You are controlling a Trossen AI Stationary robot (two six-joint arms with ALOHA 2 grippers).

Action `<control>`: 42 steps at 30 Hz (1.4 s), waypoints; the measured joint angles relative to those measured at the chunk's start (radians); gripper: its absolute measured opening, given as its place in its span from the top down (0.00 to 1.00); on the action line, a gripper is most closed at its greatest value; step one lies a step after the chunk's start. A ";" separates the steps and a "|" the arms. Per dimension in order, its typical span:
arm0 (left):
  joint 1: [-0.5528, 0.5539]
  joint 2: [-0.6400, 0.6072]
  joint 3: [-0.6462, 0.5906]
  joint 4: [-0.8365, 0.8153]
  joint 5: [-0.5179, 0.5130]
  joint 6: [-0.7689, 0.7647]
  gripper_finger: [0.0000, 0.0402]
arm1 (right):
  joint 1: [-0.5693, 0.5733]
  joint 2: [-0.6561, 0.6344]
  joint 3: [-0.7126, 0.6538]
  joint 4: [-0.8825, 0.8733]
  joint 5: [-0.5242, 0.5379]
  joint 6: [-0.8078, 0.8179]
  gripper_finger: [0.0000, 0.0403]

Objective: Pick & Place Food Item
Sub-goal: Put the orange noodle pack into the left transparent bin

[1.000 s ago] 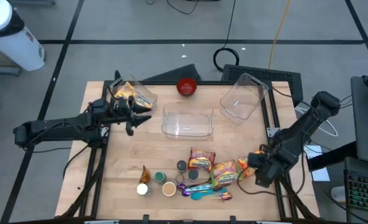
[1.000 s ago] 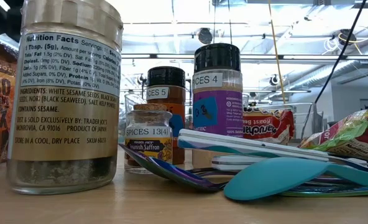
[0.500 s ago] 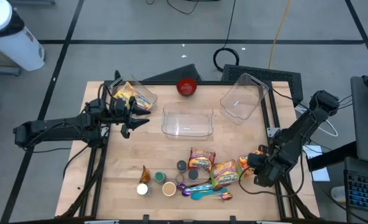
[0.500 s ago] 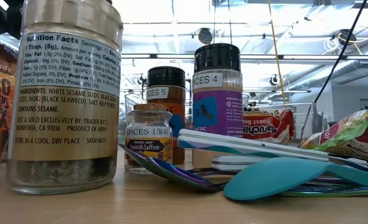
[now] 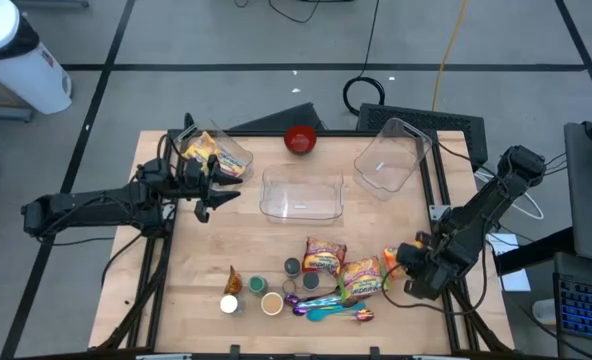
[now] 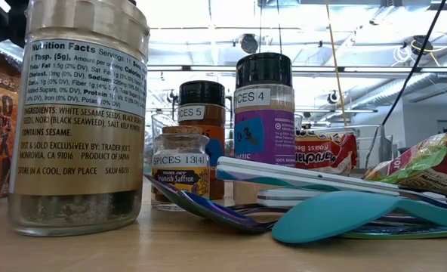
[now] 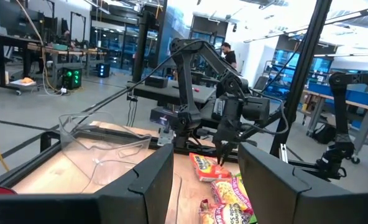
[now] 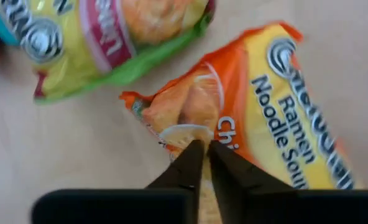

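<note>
From the high view I have the right gripper (image 5: 408,268) low at the worktop's (image 5: 206,260) near right, on the orange ramen packet (image 5: 394,262), rightmost of three noodle packets there; the left gripper (image 5: 214,192) hovers far left beside a clear bin holding snacks (image 5: 214,152), one of three clear bins. At worktop level I count three labelled spice jars behind a large seasoning jar (image 6: 84,113). My left wrist view shows its fingers (image 7: 143,180) apart, nothing between. My right wrist view shows fingers (image 8: 189,163) pinched together at the packet's long side, its long axis slanting down to the right.
</note>
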 joint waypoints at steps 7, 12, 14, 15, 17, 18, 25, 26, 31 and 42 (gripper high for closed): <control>0.000 0.000 0.000 0.000 0.000 0.000 0.53 | -0.015 0.000 0.000 0.001 0.038 -0.018 1.00; 0.000 0.000 0.000 0.000 0.000 0.000 0.53 | -0.033 -0.006 0.020 -0.012 0.038 -0.048 1.00; 0.000 0.000 0.000 0.007 0.000 0.000 0.53 | -0.041 -0.016 0.028 -0.021 0.038 -0.050 1.00; 0.000 0.000 0.000 0.014 0.000 0.000 0.53 | -0.046 -0.023 0.033 -0.028 0.038 -0.047 1.00; 0.000 0.000 0.000 0.021 -0.001 0.000 0.53 | -0.052 -0.036 0.045 -0.048 0.040 -0.040 1.00; 0.000 0.000 0.000 0.021 -0.001 0.000 0.53 | -0.052 -0.044 0.053 -0.060 0.044 -0.038 1.00; -0.001 0.002 0.000 0.021 -0.001 0.000 0.53 | -0.052 -0.118 0.113 -0.115 0.118 -0.058 1.00; -0.001 0.008 0.000 0.024 0.000 0.000 0.53 | -0.052 -0.132 0.120 -0.118 0.132 -0.063 1.00; -0.013 0.046 0.000 0.068 -0.001 -0.002 0.53 | -0.052 -0.197 0.153 -0.077 0.246 -0.153 1.00; -0.071 0.207 0.000 0.238 0.000 -0.005 0.53 | -0.054 -0.253 0.138 0.510 0.552 -0.884 1.00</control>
